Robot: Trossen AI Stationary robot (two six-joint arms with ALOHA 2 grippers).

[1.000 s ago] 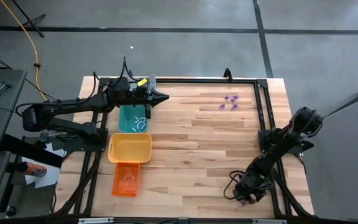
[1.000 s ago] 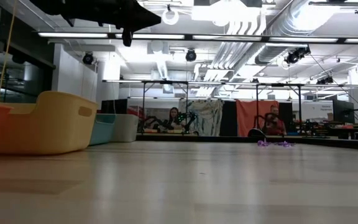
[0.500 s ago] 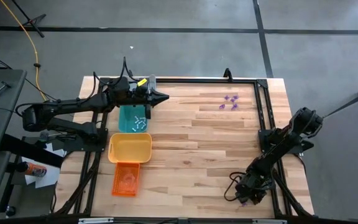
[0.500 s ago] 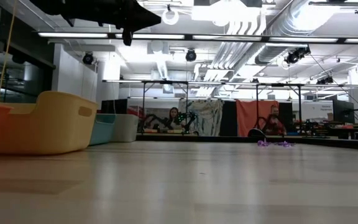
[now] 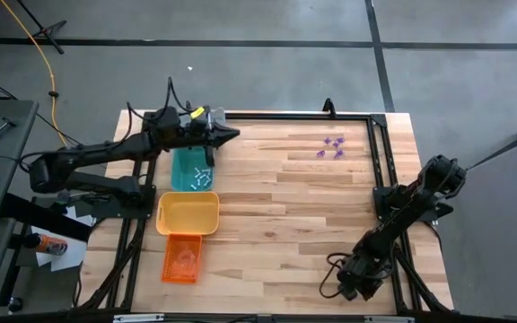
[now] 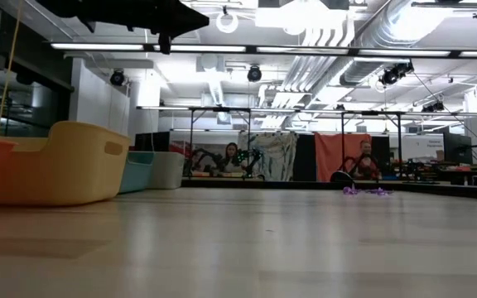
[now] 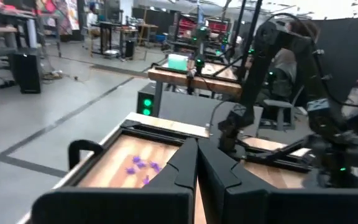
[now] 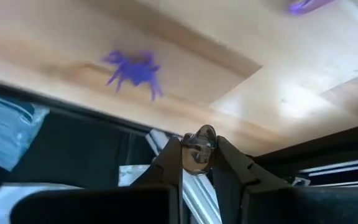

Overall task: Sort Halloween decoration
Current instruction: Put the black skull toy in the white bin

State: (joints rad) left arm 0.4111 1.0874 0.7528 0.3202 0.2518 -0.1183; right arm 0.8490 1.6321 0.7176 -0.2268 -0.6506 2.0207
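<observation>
My right gripper (image 5: 348, 287) hangs over the table's near right corner, shut on a small clear rounded trinket (image 8: 199, 148). A purple spider trinket (image 8: 132, 68) lies on the wood just beyond it. Several more purple trinkets (image 5: 332, 148) lie at the far right, also visible as purple trinkets (image 7: 143, 165) in the left wrist view. My left gripper (image 5: 233, 135) is shut with nothing visible between its fingers (image 7: 196, 163). It is held high and level over the far end of the teal tray (image 5: 179, 161), which holds whitish trinkets (image 5: 201, 177). My right gripper pinches the clear trinket (image 8: 199, 140) between its two fingertips (image 8: 171, 155). The trinket's rounded top pokes out past the tips. The fingers slant downward over the table's edge. The trinket is clear of the wood.
A yellow tray (image 5: 187, 213) and an orange tray (image 5: 182, 258) stand in line near the teal one on the table's left. A pale grey tray (image 6: 168, 170) stands behind them in the low view. The table's black frame (image 5: 375, 170) runs along the right side. The wooden middle is bare.
My right gripper has risen a little and has rolled at the wrist. The purple bits that showed beneath it a second ago are now covered by the hand.
</observation>
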